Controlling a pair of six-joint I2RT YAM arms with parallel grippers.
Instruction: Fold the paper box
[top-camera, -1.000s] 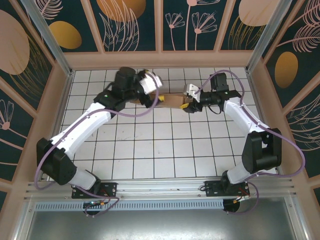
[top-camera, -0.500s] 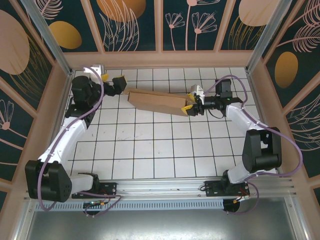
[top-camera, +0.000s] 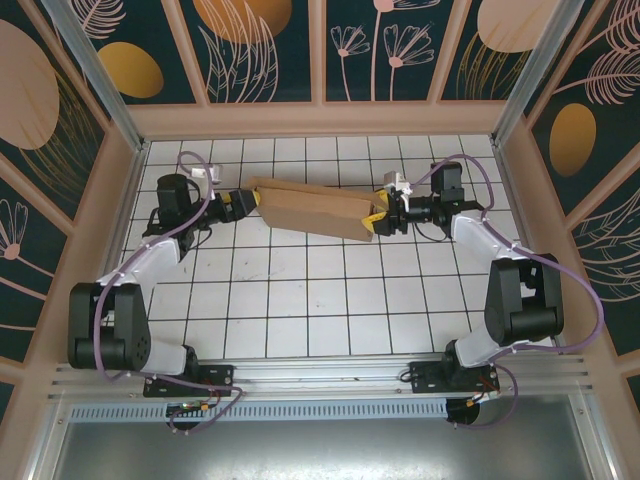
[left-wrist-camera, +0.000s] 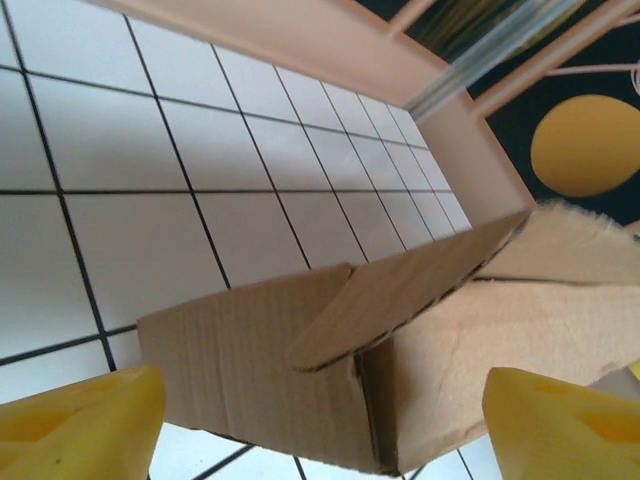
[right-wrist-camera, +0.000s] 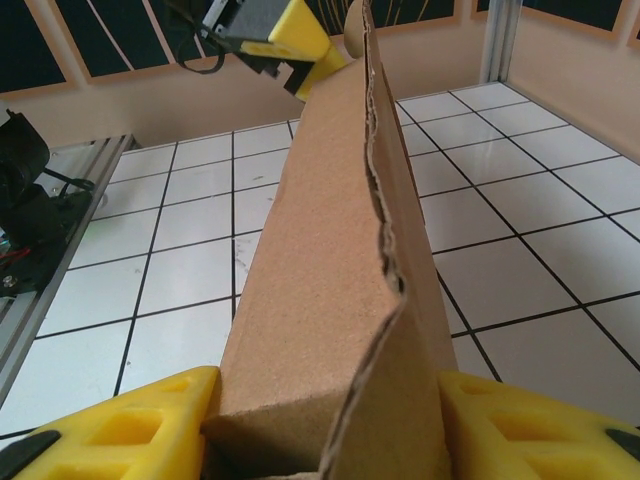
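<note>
Locate the paper box (top-camera: 315, 208) on the far half of the white tiled table (top-camera: 300, 300), stretched lengthwise between the two claws, with its left end set slightly farther back than its right end. Cannot tell whether its underside rests on the tiles.

Left arm: rises from the near-left base, folds back at the shoulder, then runs low and forward, with the wrist turned right toward the box's left end. See the left gripper (top-camera: 245, 200) there with jaws spread wide, one yellow finger (left-wrist-camera: 80, 425) on each side of the end wall. Cannot tell whether either pad touches the cardboard. From the left wrist, note the box (left-wrist-camera: 260, 370) with a corrugated flap leaning inward over the corner.

Right arm: climbs from the near-right base, bends at a raised elbow near the right wall, then points left, wrist roughly level. See the right gripper (top-camera: 378, 218) clamped on the box's right end. From the right wrist, note both yellow fingers (right-wrist-camera: 110, 435) pressed flat against opposite walls of the box (right-wrist-camera: 330, 250), jaws at a middling width.
</note>
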